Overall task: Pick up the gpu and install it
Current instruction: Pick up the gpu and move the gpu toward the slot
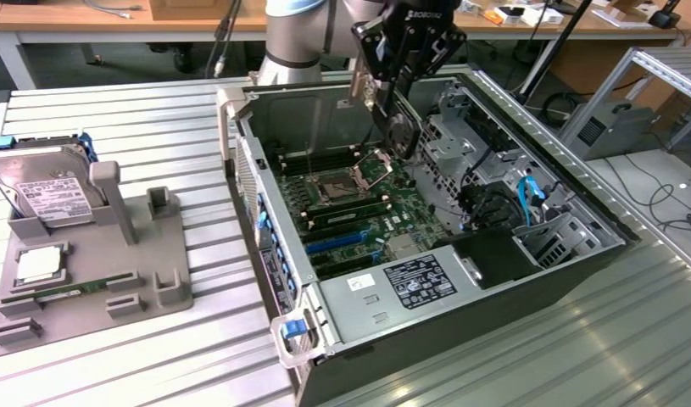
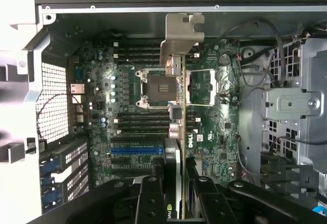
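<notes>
**Item: gpu, carried above open case**

Tool clamped on gpu, which hangs edge-down over the motherboard, not seated. Advisable: turn card parallel to blue slot and bracket toward case wall.

Counter: ribbed metal, case mid-surface. Room: workbenches behind.

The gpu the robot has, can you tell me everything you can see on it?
The gpu is a thin, flat, dark circuit card with a round fan shape on its face and a silvery metal bracket at one end. The gripper is shut on it, holding it on edge above the motherboard inside the open computer case. Only the gripper seems to touch it.
</notes>
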{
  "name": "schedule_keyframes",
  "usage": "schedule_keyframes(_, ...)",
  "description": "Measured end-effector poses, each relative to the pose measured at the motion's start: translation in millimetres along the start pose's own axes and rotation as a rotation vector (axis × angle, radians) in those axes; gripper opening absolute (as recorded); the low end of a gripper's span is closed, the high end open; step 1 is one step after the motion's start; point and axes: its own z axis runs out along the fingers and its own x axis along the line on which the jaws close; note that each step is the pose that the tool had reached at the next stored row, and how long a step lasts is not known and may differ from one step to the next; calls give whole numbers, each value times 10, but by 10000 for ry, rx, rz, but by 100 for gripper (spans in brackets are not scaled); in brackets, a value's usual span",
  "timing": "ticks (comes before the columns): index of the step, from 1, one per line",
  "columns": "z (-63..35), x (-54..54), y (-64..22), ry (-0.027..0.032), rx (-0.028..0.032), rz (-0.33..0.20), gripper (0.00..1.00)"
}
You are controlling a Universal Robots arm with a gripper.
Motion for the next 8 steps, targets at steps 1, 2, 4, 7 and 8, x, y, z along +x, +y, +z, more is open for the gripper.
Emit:
schedule_keyframes(1, 15, -10, 0, 1, 0, 0, 27)
schedule_keyframes(2, 30, -19, 0, 3, 2, 0, 27)
schedule_keyframes(4, 46, -34, 0, 5, 4, -1, 27)
schedule_keyframes(7, 91, -107, 1, 9, 14, 1, 27)
schedule_keyframes(8, 104, -128, 1, 12, 18, 0, 27)
